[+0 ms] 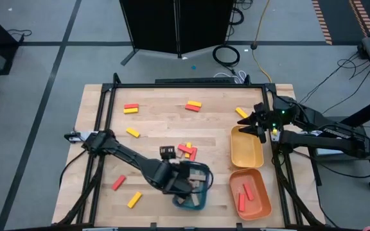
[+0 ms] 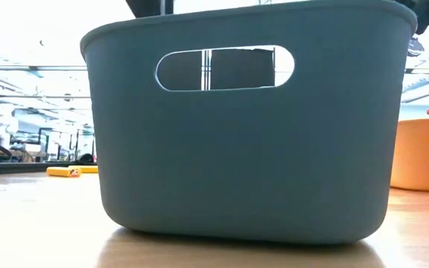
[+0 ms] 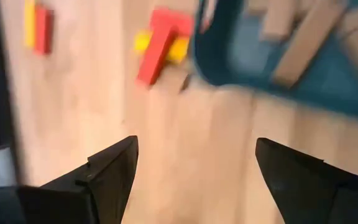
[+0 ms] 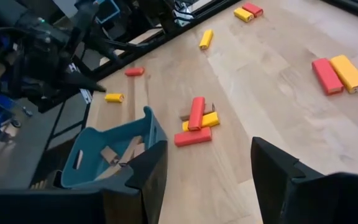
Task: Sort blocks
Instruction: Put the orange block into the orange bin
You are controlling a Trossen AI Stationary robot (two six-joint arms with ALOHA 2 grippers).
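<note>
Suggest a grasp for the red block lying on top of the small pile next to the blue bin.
Take the top red block across its narrow width at mid-length, coming straight down. It lies flat over the yellow block, long sides exposed. Probably the left gripper, fingers open, right beside the pile.

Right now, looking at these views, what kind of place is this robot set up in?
Probably a robotics lab or workshop. A wooden table stands on a grey floor marked with tape lines, loose cables trail beside it, and the low view shows a large open hall with equipment racks behind the blue bin.
</note>
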